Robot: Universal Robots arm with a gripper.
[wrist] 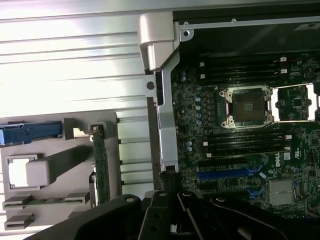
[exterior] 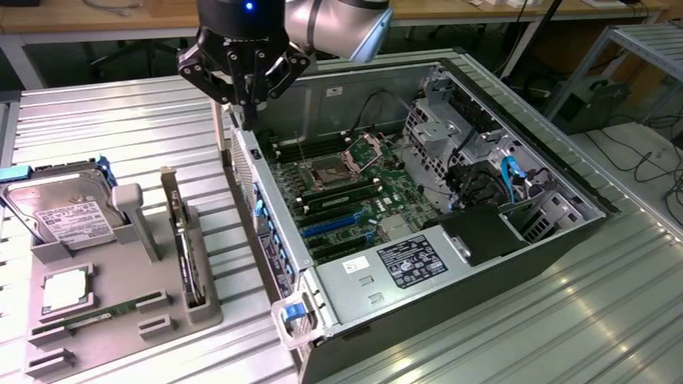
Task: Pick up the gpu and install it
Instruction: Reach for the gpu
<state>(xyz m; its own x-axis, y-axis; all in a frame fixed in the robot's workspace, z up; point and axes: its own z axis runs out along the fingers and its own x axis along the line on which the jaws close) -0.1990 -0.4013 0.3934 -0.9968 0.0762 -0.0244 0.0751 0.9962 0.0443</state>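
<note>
Hovering pincer [exterior: 249, 112] closed, empty | gpu [exterior: 190, 256] upright in holder [exterior: 128, 312], well apart

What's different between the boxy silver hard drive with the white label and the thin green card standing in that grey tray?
The boxy silver hard drive is thick; the thin green card is slim. The drive sits tilted, showing its labelled face; the card stands on edge. Both rest in the grey tray beside the open computer case.
</note>
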